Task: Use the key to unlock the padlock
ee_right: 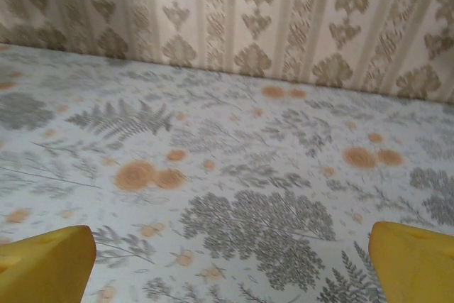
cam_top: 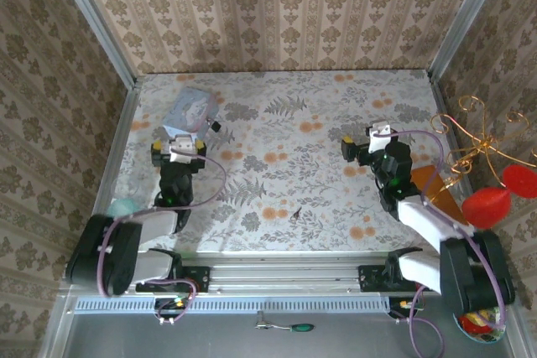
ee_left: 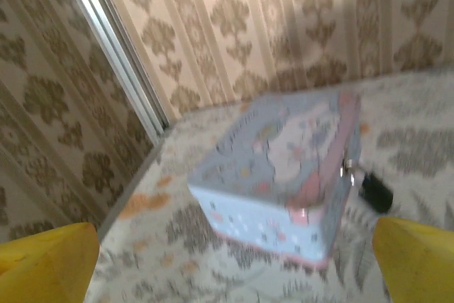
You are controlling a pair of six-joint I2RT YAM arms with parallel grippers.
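Black, square-bodied and tiny, the padlock (ee_left: 376,191) sits at the clasp of a light blue cartoon tin (ee_left: 284,175), apparently securing it, just far-right of the left gripper (cam_top: 179,143), whose jaws are spread wide. The thin dark metal key (cam_top: 296,213) lies loose on the floral table (cam_top: 277,123), near and left of the equally wide-open right gripper (cam_top: 369,142), seemingly free to be picked up.

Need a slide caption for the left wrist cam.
Left wrist view: open jaws frame the light blue tin on the floral table, black padlock at its right side.
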